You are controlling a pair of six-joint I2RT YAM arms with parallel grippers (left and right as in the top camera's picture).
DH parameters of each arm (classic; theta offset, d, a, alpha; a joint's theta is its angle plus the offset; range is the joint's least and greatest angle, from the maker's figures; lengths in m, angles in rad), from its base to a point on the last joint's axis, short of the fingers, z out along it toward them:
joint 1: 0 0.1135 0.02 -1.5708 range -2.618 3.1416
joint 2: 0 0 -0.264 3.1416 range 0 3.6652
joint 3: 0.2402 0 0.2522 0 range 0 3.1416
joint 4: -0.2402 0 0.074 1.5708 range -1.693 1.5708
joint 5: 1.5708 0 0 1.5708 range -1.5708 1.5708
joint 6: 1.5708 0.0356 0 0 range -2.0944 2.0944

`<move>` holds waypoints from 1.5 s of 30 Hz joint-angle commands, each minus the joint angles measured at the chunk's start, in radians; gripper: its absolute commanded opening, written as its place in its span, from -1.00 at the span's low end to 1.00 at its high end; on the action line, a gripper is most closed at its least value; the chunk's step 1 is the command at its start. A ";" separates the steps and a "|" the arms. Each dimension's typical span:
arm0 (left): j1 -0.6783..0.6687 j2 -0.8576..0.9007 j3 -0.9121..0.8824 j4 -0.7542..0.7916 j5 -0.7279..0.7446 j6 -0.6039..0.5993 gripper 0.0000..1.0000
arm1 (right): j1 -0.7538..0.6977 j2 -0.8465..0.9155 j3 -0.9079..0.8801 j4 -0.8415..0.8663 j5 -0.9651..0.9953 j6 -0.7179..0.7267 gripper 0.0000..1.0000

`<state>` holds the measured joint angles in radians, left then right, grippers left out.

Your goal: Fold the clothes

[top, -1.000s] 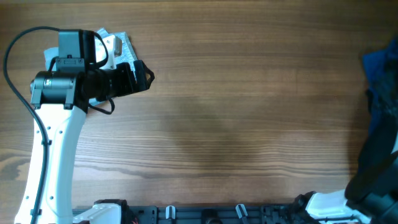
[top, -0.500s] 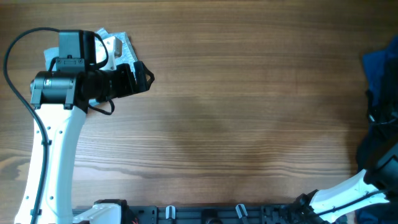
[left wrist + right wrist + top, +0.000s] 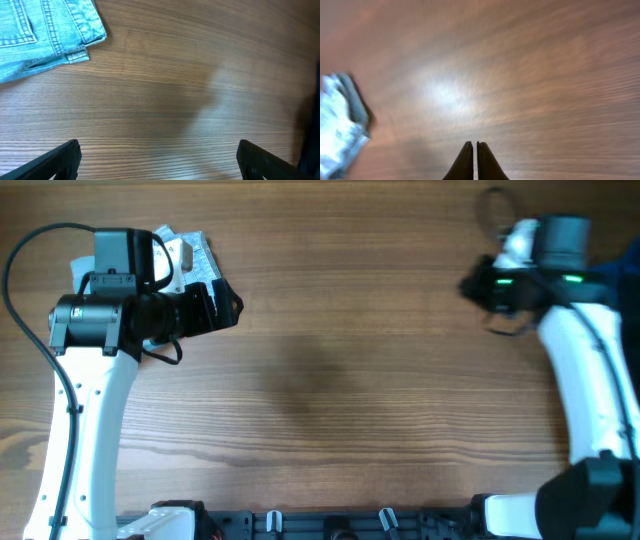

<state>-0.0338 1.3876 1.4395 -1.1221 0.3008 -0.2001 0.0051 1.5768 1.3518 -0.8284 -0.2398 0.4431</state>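
The clothes, a black pair of shorts, show only partly, at the right edge of the overhead and left wrist views. My left gripper hangs over the table's back left, pointing right. Its jaws stand wide open in the left wrist view, with only bare wood between them. My right gripper is at the back right, pointing left. In the right wrist view its fingers are shut together with nothing between them. That view is blurred.
A folded light-blue denim garment lies at the back left, partly under the left arm, and shows blurred in the right wrist view. A bit of blue cloth shows at the right edge. The table is wood.
The right arm has swung from the front right edge up to the back right of the table, and its jaws have shut. The left arm has not moved.
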 commanded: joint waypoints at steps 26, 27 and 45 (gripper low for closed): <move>-0.003 -0.015 0.020 -0.032 0.024 0.009 0.99 | -0.706 0.307 -0.016 0.032 0.037 -0.047 -0.91; -0.003 -0.015 0.020 -0.031 0.024 0.009 0.99 | -0.697 0.280 -0.016 0.035 0.001 -0.052 -0.91; -0.003 -0.015 0.021 -0.042 0.001 0.010 0.99 | 0.373 0.165 -0.017 0.104 -0.006 -0.077 -0.79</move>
<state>-0.0338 1.3872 1.4403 -1.1610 0.3103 -0.1997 0.3374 1.7626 1.3308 -0.7353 -0.2852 0.4141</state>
